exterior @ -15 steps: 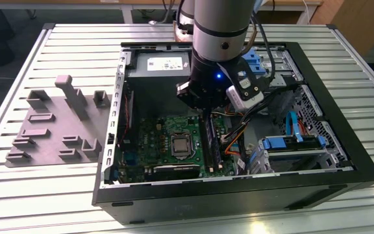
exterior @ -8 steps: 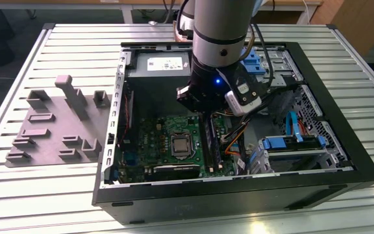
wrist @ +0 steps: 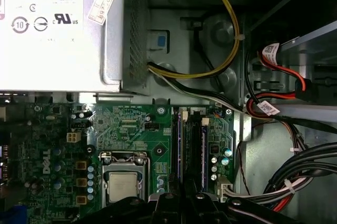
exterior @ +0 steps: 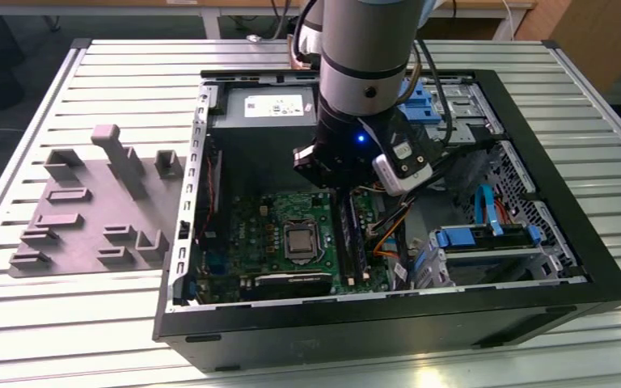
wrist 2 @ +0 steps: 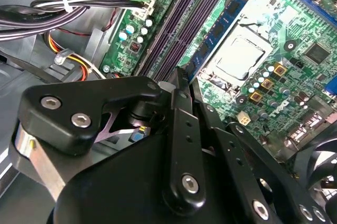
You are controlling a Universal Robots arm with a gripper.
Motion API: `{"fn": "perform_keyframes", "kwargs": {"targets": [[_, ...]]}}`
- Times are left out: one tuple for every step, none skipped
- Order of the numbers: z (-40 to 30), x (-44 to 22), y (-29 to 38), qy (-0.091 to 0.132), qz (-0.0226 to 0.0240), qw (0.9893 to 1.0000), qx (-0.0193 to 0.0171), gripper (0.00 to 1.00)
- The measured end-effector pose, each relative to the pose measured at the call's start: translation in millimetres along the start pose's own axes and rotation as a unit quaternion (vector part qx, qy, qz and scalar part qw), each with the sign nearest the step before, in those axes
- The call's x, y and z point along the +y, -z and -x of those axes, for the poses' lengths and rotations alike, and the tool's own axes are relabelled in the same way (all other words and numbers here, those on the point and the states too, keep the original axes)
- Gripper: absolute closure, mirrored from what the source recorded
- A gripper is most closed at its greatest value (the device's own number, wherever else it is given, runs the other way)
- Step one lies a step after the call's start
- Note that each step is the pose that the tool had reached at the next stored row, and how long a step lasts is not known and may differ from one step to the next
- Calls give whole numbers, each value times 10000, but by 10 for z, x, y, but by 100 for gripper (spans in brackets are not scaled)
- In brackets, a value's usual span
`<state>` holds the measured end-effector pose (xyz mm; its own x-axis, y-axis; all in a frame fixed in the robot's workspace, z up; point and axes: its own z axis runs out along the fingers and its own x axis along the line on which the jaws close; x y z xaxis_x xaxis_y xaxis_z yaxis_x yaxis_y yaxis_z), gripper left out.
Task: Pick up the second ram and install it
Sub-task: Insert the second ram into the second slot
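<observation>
gripper (exterior: 338, 184) low inside the open computer case (exterior: 601, 279), directly over the ram slots (wrist: 190, 145) beside the cpu socket (wrist: 124, 184) on the motherboard (exterior: 278, 234). fingers (wrist 2: 181, 84) drawn together, tips at the slots. second ram (wrist 2: 216, 29) stands in a slot next to the cpu socket; cannot tell whether the fingers grip it.

1. The gripper (wrist 2: 181, 76) fingertips are hidden behind its own black linkage in the second wrist view.
2. Beside the motherboard (exterior: 248, 230), the arm (exterior: 367, 48) hides the slots' far ends.
</observation>
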<state>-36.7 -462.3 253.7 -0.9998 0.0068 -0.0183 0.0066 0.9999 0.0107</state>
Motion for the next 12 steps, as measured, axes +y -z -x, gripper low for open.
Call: {"fn": "perform_keyframes", "kwargs": {"targets": [[7,0,-1,1,0,10000,0,86],[18,1,-4,1,1,10000,0,86],[26,0,-10,0,2,10000,0,86],[31,0,-18,-1,1,10000,1,86],[33,0,-28,-2,0,10000,1,86],[32,0,-42,-5,0,10000,1,86],[32,0,-59,-8,0,10000,1,86],[40,-6,-133,-44,0,10000,1,86],[40,-9,-139,-53,-1,10000,2,86],[40,-10,-142,-59,-2,10000,2,86],[40,-10,-142,-60,-2,10000,3,86],[40,-10,-143,-60,-2,10000,3,86]]}}
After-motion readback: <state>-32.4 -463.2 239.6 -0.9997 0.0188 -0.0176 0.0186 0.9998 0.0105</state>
